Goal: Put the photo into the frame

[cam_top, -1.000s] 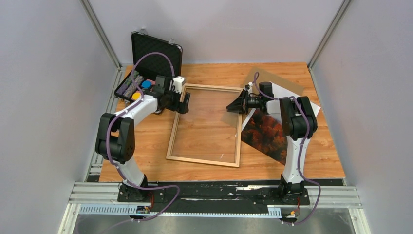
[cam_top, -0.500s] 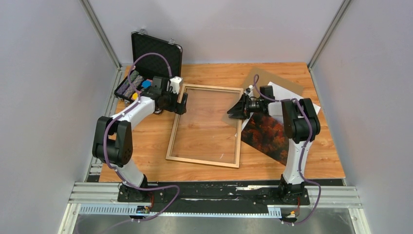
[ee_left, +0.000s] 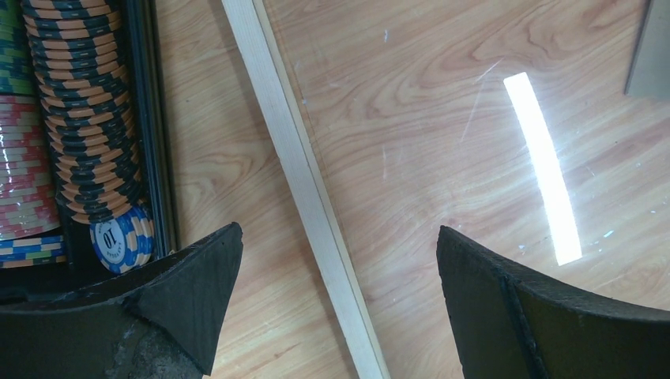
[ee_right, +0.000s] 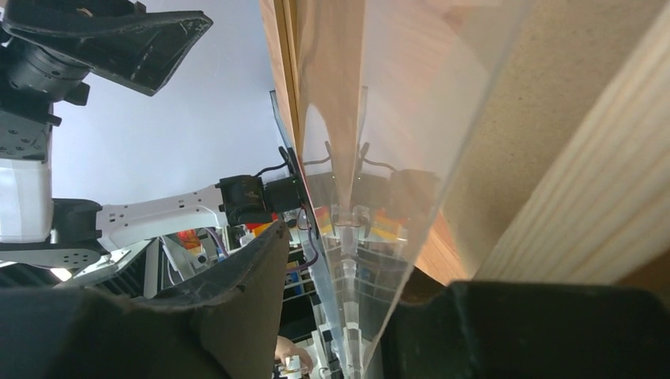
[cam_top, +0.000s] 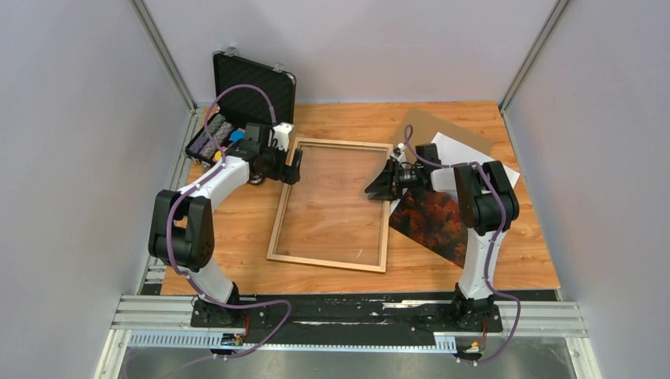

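Photo [cam_top: 430, 221] lies face up on the table [cam_top: 237, 229] at 3 o'clock of the frame [cam_top: 327, 263], just beside its right rail and partly under the right arm. Its far end seems to rest over the brown backing board [cam_top: 442, 126]. Judged light, thin and floppy, easily creased; best taken by a free white-border corner, not the printed face. The frame lies flat at centre with the clear sheet [cam_top: 336, 205] in it. Left gripper [cam_top: 297, 167]: jaws wide apart, empty, straddling the left rail near the 11 o'clock corner, arm stretched forward. Right gripper [cam_top: 376, 185]: rolled sideways at the right rail, sheet edge between its fingers; cannot tell whether clamped or released.
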### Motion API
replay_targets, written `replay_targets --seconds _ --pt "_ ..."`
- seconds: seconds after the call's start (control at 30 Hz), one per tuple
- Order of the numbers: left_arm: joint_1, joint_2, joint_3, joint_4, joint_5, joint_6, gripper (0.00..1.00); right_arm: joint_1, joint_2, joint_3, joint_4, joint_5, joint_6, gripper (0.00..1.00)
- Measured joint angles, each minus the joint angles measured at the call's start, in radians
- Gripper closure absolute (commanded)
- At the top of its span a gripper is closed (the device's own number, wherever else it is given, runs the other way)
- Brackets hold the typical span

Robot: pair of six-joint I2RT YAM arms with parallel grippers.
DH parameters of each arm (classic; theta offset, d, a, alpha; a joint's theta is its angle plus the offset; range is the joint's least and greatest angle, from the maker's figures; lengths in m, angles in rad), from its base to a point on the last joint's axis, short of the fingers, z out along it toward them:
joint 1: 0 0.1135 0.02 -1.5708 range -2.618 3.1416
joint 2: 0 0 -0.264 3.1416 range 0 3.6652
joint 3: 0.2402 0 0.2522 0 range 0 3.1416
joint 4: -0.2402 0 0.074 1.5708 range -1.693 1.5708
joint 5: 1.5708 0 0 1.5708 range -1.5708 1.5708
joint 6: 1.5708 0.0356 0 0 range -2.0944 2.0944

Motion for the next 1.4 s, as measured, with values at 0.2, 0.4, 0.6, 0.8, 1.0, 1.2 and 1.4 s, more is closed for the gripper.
replay_targets --seconds 0.2,0.4,0.6,0.8,1.0,1.2,1.4 --pt "0.005 -0.005 0.000 0.000 -0.003 0.000 0.00 0.020 -0.006 -0.002 -0.019 0.003 -0.030 0.95" --pt "0.013 -0.010 -0.014 0.000 -0.006 0.002 0.00 0.021 -0.007 -0.002 -0.031 -0.001 -0.035 1.00" --pt "0.030 -0.013 -0.037 -0.005 -0.015 0.022 0.00 0.016 -0.007 0.006 -0.016 -0.032 0.002 1.00" --pt "0.045 -0.005 -0.064 -0.008 -0.008 0.042 0.00 0.012 -0.007 0.006 0.068 -0.081 0.099 1.00" --pt "0.055 0.030 -0.080 -0.005 0.027 0.049 0.00 0.012 -0.011 -0.014 0.196 -0.106 0.210 1.00" --pt "0.056 0.057 -0.092 -0.003 0.069 0.049 0.00 0.012 -0.011 -0.036 0.299 -0.121 0.279 1.00" --pt "0.057 0.073 -0.092 -0.003 0.137 0.048 0.00 0.013 -0.011 -0.063 0.370 -0.124 0.317 1.00"
